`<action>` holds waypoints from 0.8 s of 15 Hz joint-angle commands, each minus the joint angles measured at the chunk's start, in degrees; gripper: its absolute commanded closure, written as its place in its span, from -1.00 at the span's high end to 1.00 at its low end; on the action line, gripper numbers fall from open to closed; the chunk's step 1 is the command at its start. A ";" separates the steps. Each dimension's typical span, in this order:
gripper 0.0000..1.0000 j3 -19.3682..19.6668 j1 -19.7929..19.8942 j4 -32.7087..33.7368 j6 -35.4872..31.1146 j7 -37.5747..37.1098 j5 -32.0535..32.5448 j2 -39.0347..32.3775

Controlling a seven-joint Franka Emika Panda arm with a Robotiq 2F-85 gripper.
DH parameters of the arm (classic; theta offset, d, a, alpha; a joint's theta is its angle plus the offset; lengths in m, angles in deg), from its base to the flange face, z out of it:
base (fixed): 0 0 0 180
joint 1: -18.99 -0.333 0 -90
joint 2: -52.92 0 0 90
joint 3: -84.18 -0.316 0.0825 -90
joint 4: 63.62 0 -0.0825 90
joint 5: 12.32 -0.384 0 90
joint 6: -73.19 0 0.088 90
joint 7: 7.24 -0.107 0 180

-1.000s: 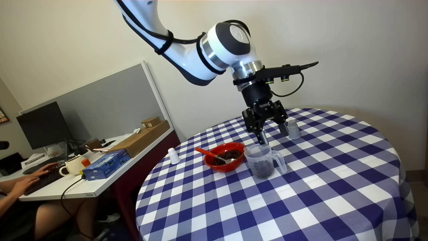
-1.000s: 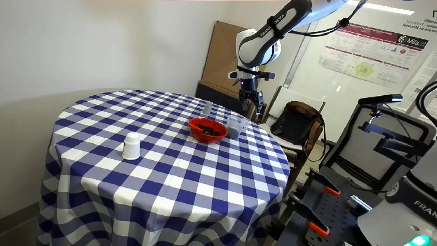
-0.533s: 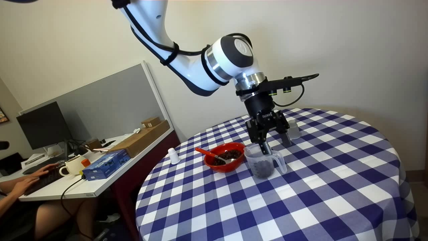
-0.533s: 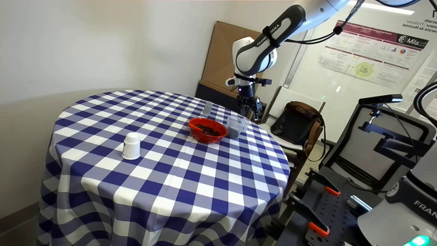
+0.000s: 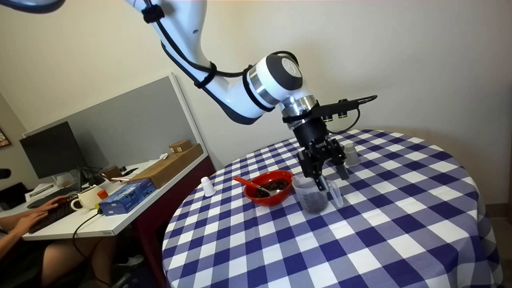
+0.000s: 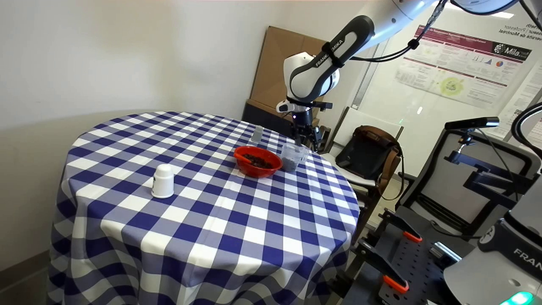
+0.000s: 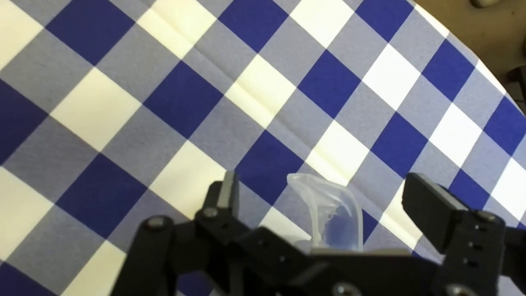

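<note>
A clear measuring cup [image 5: 314,201] with dark contents stands upright on the checkered cloth, and both exterior views show it. My gripper [image 5: 333,179] is low over its handle side, pointing down with jaws wide apart. In the wrist view, the cup's translucent handle [image 7: 318,191] shows between the spread fingers of the gripper [image 7: 320,184], with a gap on either side. The cup's body is mostly hidden there behind the gripper. Beside the cup sits a red bowl [image 5: 267,202] holding dark bits and a spoon with a red handle [image 5: 245,181].
Behind the gripper stands a pale grey cup-shaped item [image 5: 351,156]. A white bottle-like item [image 6: 163,182] is farther off on the round table [image 6: 203,237]. A desk [image 5: 80,224] with a person typing stands apart. A chair with a bag [image 6: 366,152] is beyond the table edge.
The arm has come down, bringing the gripper from above the measuring cup to the level of its handle. Its jaws have stayed open, and the objects on the table have not moved.
</note>
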 commanded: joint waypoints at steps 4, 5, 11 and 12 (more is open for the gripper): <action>0.07 0.23 -1.10 0.43 -1.69 0.00 2.24 -1.15; -0.12 0.22 -1.17 0.41 -1.69 -0.02 2.25 -1.10; -0.80 0.05 -1.42 -0.10 -1.47 -0.05 1.94 -0.48; -0.76 0.05 -1.52 -0.20 -1.28 -0.19 1.87 -0.26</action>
